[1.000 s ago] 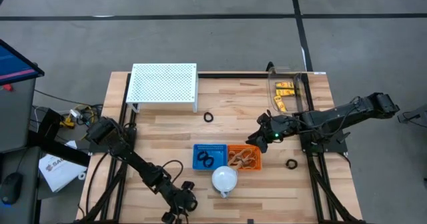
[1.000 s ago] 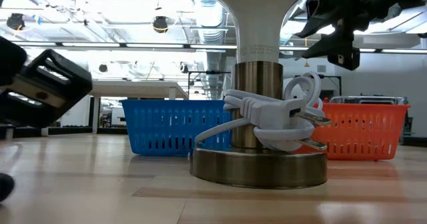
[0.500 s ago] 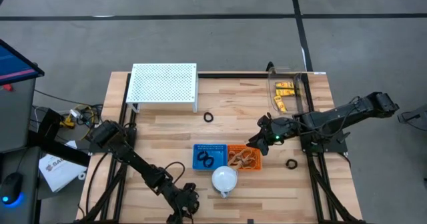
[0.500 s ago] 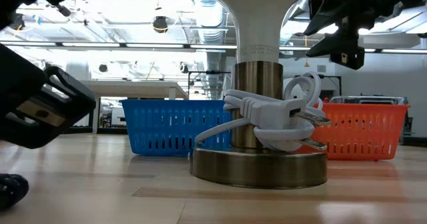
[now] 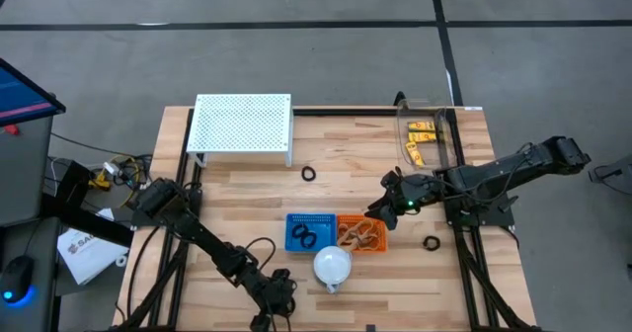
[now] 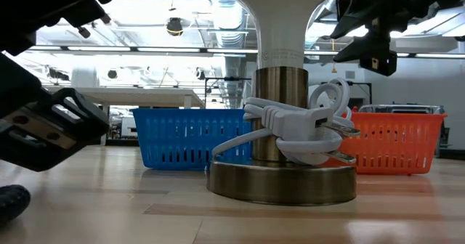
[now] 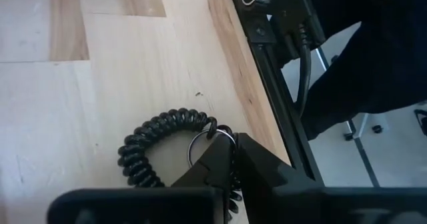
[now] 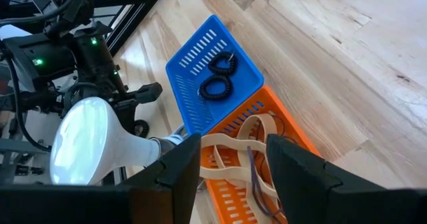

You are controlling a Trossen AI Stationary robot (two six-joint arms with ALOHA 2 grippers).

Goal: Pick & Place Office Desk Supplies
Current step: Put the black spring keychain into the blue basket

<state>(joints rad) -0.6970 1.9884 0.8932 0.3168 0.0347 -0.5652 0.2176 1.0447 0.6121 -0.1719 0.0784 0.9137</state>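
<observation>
A black coiled ring (image 7: 150,147) with a small metal loop lies on the wood close to the table's near edge. My left gripper (image 7: 225,139) is down at it and shut on it, and also shows in the high view (image 5: 269,310) and the low view (image 6: 43,128). My right gripper (image 8: 230,159) hangs open over the orange basket (image 5: 361,233) of tan rubber bands, touching nothing. The blue basket (image 5: 310,231) beside it holds two black rings (image 8: 219,75). Yellow clips (image 5: 423,139) lie in a clear bin at the far right. My left gripper pinches the coiled ring between its two fingers at the stretch of coil beside the metal loop (image 7: 212,125). The fingers (image 7: 207,164) slant down toward the table's near edge. The rest of the coil lies flat on the wood.
A white lamp (image 5: 333,265) with a wound cord stands just in front of the two baskets. A white perforated rack (image 5: 243,124) stands at the far left. Loose black rings lie mid-table (image 5: 309,174) and near the right edge (image 5: 431,242).
My left gripper has sunk toward the table at the near edge and rolled a little. My right gripper has kept still.
</observation>
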